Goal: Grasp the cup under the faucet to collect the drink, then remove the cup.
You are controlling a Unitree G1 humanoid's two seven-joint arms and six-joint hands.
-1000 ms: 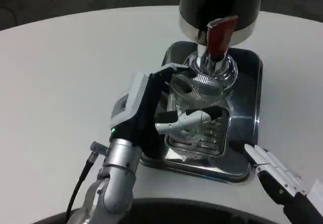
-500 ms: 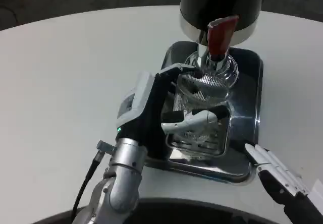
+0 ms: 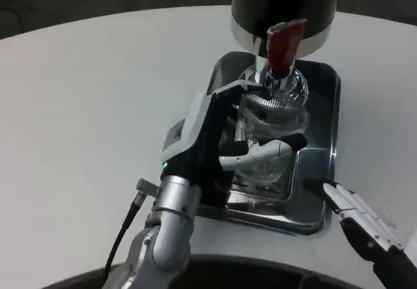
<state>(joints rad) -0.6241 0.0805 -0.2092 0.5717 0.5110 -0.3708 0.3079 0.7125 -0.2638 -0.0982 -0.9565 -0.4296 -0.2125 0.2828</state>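
A clear ribbed glass cup point(image 3: 268, 127) is held above the steel drip tray point(image 3: 322, 172), right below the faucet with its red lever point(image 3: 283, 43). My left hand point(image 3: 225, 142) grips the cup from the left, white and black fingers wrapped around its front and back. My right hand point(image 3: 361, 224) lies at the lower right, by the tray's near right corner, fingers straight and apart, holding nothing. I cannot tell whether the cup holds any drink.
The dark drink dispenser point(image 3: 285, 6) with a silver base ring stands at the back of the tray. The round white table point(image 3: 91, 107) spreads wide to the left. A black cable point(image 3: 120, 237) runs along my left forearm.
My left hand has moved the cup a little to the right, still just under the faucet. The right hand has edged a little toward the tray.
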